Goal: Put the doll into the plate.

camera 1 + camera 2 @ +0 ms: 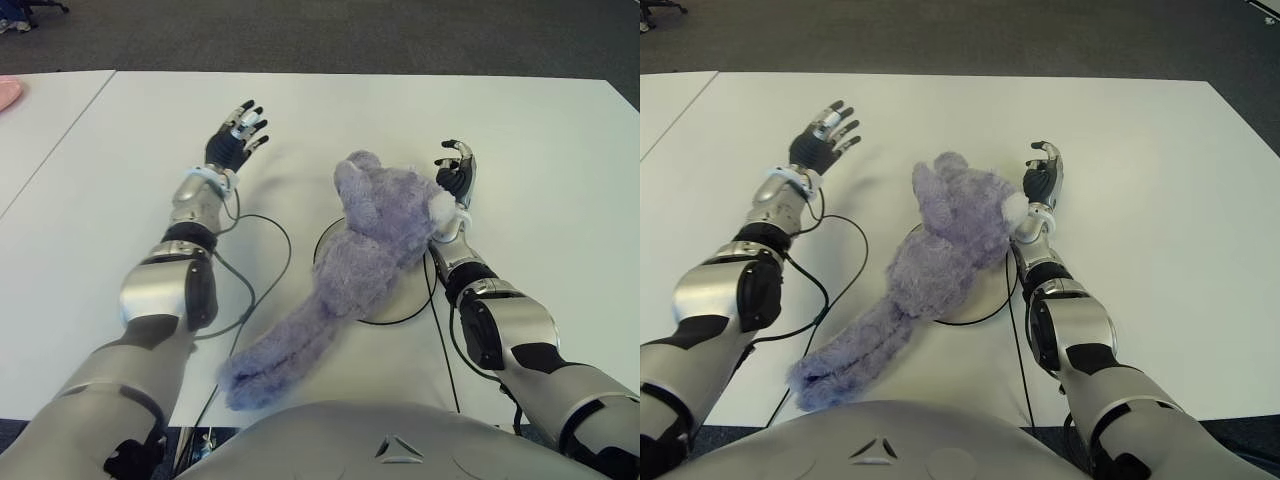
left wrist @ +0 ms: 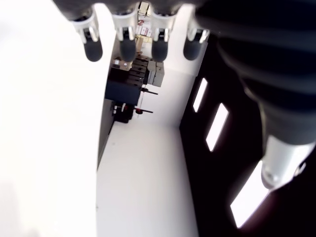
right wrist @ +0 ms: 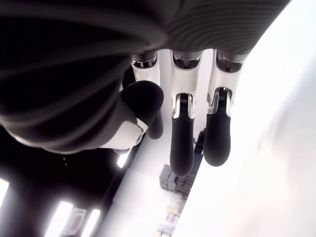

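A: left side first; what's there?

B: left hand [image 1: 236,136] out over the white table [image 1: 540,180], far-left of the doll; fingers [image 2: 92,46] spread straight, holding nothing; black cable [image 1: 262,262] loops on the table by the left forearm.

A: ok; middle?

B: purple plush doll [image 1: 360,250]; head at the far end, upper body lying over the plate [image 1: 400,300]; legs trail off the plate toward the near-left, almost to the table's near edge; plate partly covered, its dark rim shows on the left, right and near sides.

A: so doll in the plate?

B: partly; head and torso on it, legs on the table.

A: right side?

B: right hand [image 1: 457,170] just right of the doll's head, palm upright; fingers [image 3: 181,143] half curled, thumb bent in, nothing gripped; doll's side touches the right wrist area; can't tell whether it touches the hand itself.
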`<state>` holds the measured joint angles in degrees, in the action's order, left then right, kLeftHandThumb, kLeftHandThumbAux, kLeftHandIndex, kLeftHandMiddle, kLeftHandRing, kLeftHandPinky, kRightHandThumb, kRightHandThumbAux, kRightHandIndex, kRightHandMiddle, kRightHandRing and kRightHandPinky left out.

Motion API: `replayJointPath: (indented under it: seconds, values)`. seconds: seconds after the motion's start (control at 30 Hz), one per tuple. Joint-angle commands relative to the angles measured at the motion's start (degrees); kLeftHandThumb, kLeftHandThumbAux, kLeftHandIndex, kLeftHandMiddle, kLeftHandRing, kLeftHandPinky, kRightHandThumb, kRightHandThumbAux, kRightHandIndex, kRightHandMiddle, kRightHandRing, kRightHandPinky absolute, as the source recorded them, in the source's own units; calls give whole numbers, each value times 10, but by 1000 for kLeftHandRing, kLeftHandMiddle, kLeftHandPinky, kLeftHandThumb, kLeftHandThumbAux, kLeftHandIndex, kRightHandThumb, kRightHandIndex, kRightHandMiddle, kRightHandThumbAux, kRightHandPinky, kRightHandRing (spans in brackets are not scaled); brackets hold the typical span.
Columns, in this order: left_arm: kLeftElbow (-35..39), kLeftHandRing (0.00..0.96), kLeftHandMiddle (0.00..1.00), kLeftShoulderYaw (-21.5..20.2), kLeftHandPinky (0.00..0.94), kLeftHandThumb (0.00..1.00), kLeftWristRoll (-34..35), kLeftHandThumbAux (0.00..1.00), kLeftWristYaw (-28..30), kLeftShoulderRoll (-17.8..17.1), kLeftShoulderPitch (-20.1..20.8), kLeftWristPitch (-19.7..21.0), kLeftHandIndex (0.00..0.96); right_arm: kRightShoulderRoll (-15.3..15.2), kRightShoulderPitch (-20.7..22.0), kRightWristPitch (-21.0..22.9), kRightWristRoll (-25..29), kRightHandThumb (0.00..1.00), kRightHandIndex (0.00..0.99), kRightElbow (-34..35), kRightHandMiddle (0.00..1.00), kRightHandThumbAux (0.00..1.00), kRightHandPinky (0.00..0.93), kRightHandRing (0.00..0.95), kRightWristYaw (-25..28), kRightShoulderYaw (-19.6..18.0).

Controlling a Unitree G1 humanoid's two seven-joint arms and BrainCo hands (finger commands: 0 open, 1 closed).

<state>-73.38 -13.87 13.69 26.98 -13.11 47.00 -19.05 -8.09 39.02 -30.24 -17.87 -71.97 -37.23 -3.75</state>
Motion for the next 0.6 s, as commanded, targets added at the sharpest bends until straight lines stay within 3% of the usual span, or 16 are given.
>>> replayJointPath:
  seconds: [0.03, 0.23, 0.6]
  values:
    - [-24, 1, 11, 42, 1, 2, -77, 631, -80, 7, -49, -42, 4, 38, -110, 59, 7, 1000, 284, -67, 195, 695, 509, 417, 25, -3]
    - [-31, 0, 1, 61, 0, 0, -121, 595, -155, 19, -88, -69, 0, 39, -113, 46, 21, 1000, 281, -66, 214, 707, 373, 477, 44, -17]
    - [-32, 0, 2, 49, 0, 0, -125, 569, -207, 36, -136, -121, 7, 34, -122, 25, 30, 1000, 257, -65, 250, 707, 362, 489, 71, -34]
